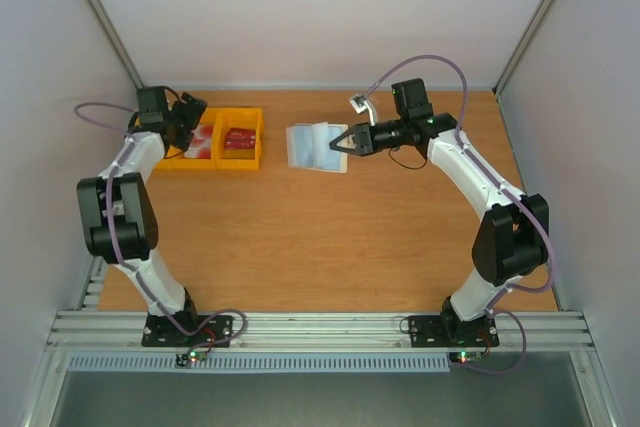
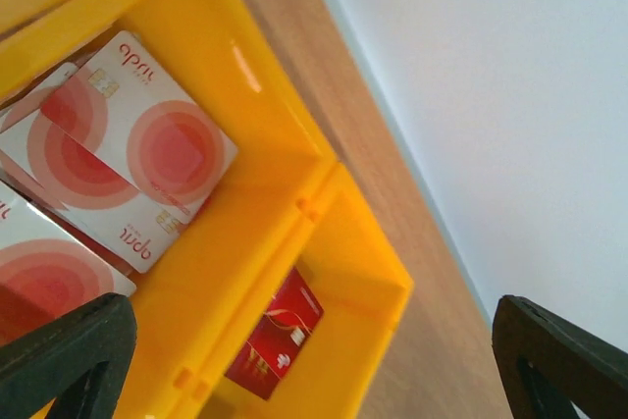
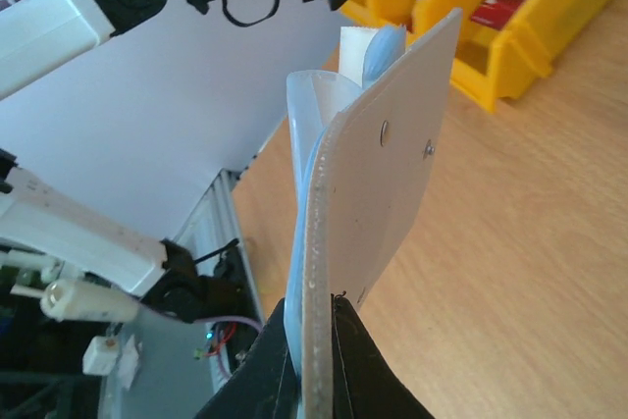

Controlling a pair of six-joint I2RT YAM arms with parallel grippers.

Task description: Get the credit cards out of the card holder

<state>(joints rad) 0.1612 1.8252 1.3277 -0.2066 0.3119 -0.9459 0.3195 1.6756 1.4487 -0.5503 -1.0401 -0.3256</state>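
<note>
Wooden table [image 1: 300, 247] seen from above, arm bases along the bottom edge. Right of centre, the right gripper [image 1: 340, 142] is clenched on one edge of the holder [image 1: 315, 145], which hangs from its fingers above the table. The right wrist view shows its cream cover pinched between the fingers at the bottom of the frame. At upper left, the left gripper [image 1: 188, 122] hangs over the middle bin [image 1: 185, 165], its fingers [image 2: 59, 355] spread wide and grasping nothing. Under them in that yellow bin lie overlapping whitish-pink cards [image 2: 137, 134] with red rings. A red card [image 2: 275, 340] lies in the adjoining right bin [image 1: 240, 165].
</note>
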